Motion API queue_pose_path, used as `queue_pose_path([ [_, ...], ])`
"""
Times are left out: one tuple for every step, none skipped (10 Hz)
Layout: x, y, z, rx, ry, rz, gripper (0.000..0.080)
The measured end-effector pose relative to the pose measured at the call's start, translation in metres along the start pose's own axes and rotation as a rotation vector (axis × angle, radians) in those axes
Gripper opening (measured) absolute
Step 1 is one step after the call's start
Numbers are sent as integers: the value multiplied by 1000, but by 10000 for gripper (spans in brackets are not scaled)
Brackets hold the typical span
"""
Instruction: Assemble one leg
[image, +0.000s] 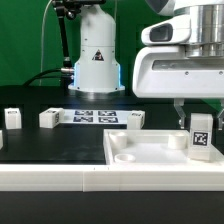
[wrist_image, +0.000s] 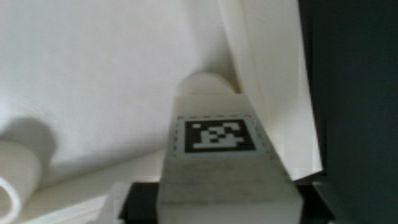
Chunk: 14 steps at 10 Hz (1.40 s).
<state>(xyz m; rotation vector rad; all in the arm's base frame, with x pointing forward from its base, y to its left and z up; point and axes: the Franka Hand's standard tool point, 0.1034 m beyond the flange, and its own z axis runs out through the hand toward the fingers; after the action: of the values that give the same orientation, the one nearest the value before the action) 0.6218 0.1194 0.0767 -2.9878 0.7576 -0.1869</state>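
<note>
My gripper (image: 198, 118) is shut on a leg (image: 200, 134), a small white post with a black-and-white tag on its face. It holds the leg upright over the large flat white panel (image: 150, 152), near the panel's corner at the exterior view's right. In the wrist view the leg (wrist_image: 217, 135) fills the middle, with the dark fingers (wrist_image: 143, 203) against both its sides and the panel (wrist_image: 89, 70) behind it. A round socket (wrist_image: 18, 165) shows at the edge. Whether the leg's tip touches the panel I cannot tell.
Four loose legs are on the black table: one (image: 11, 118) at the exterior view's far left, two (image: 49, 119) beside it, one (image: 135, 120) behind the panel. The marker board (image: 92, 117) lies between them. A white robot base (image: 97, 60) stands behind.
</note>
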Motion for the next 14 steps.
queue_pose_path([
  [0,0,0,-3,3,88,292],
  [1,1,1,0,-1,161,292],
  [1,2,1,3,-7,217,292],
  [2,2,1,5,-11,281,292],
  [2,3,1,6,-13,321,292],
  [1,2,1,10,-17,355,400],
  [1,1,1,10,-17,335,400],
  [0,1,1,10,-18,300,535],
  [0,1,2,11,-18,272,626],
  [-1,0,1,8,-21,189,642],
  [-2,-2,0,7,-28,86,642],
  [-1,-3,-1,10,-26,-41,642],
  [0,-2,-1,9,-28,-163,648],
  [1,-2,-1,8,-32,-260,649],
])
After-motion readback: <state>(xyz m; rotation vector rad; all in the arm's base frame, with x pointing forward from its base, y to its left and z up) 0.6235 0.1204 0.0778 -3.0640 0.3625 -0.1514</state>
